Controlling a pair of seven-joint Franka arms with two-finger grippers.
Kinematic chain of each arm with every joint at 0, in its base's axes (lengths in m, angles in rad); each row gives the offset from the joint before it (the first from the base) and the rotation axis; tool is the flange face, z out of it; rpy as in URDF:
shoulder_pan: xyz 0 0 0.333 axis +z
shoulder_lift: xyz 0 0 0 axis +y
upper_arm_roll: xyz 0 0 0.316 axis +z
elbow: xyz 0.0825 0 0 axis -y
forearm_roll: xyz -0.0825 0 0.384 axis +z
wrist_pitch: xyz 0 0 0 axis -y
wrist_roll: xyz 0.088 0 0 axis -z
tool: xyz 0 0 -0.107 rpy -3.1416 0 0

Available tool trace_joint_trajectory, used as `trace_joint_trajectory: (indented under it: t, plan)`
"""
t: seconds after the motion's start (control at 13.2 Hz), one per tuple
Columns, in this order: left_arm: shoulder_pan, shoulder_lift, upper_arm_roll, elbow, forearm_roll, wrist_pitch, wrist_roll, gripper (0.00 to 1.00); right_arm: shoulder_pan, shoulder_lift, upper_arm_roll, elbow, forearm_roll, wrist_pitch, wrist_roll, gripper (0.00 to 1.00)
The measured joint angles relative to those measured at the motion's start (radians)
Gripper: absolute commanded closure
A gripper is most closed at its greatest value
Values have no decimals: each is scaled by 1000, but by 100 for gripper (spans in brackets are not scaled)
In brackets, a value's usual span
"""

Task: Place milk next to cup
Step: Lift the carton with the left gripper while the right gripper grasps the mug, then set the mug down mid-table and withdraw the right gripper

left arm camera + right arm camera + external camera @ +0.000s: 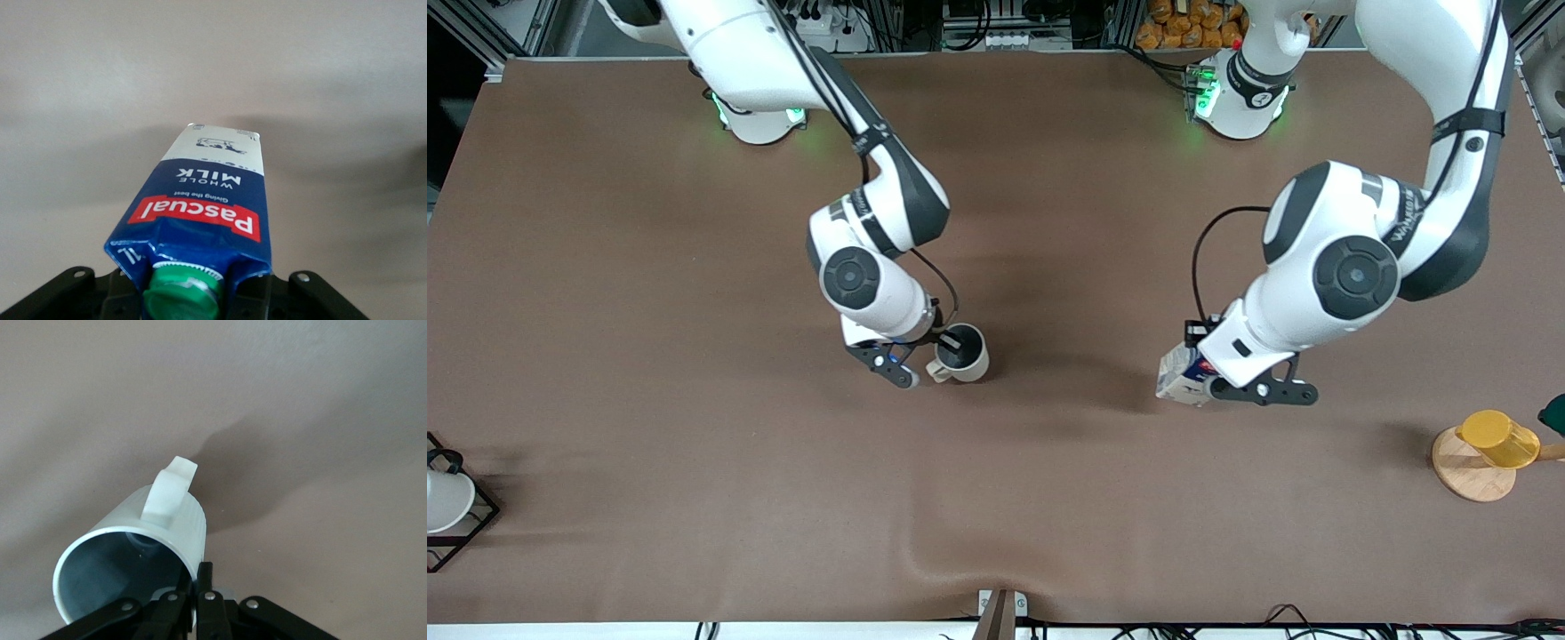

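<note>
- Brown matting is covering the whole bench, with both arm bases standing along its edge farthest from the front camera.
- Near the middle of the bench, the beige cup is being held just above it with its grey inside facing up and its small loop handle pointing toward the right arm's end of the bench.
- The right claw is gripping the cup by its rim, one finger dipping inside the mouth and the other sitting outside the wall by the handle.
- In the right wrist view, the cup is filling the lower part of the picture, with the claw's fingers pinching the rim just beside the handle.
- The milk is being held by the left claw, well apart from the cup and toward the left arm's end of the bench.
- Whether the carton's base is touching the bench is not showing clearly.
- In the left wrist view, the milk is showing its red label band and round green cap, the claw clamped on the gable top close to the camera.
- Near the left arm's end, a yellow cup is lying tilted on a wooden disc.
- At the right arm's end, a white cup is sitting in a black wire rack.
</note>
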Motion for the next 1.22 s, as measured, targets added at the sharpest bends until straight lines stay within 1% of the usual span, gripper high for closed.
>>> trace_joint_trajectory:
  t: [0.23,0.3,0.38,0.46,0.68,0.76,0.84,0.99,1.14,1.22]
  plan:
    - [-1,-19,-24,0,0,-73,-13,100,16,20,0,1,1,17,44,100]
    - [-1,-24,-26,0,0,-85,-13,100,22,25,0,1,1,30,59,96]
    - [-1,-28,-28,0,0,-88,-13,100,25,28,0,1,1,36,68,14]
    - [-1,-32,-29,0,0,-89,-13,100,25,29,-2,2,1,39,71,0]
    - [0,-39,-29,0,0,-90,-13,100,24,28,-11,22,1,34,71,0]
    - [0,-42,-29,0,0,-92,-13,100,23,26,-17,41,1,5,71,0]
    - [0,-47,-29,0,-2,-98,-13,100,17,23,-24,73,1,-56,71,0]
    - [0,-60,-30,1,-14,-106,-14,100,-19,16,-40,171,1,-227,71,0]
    - [1,-73,-38,1,-33,-113,-38,100,-101,5,-47,267,1,-404,28,0]
    - [1,-76,-52,1,-35,-114,-63,100,-147,-6,-48,295,0,-466,-29,0]
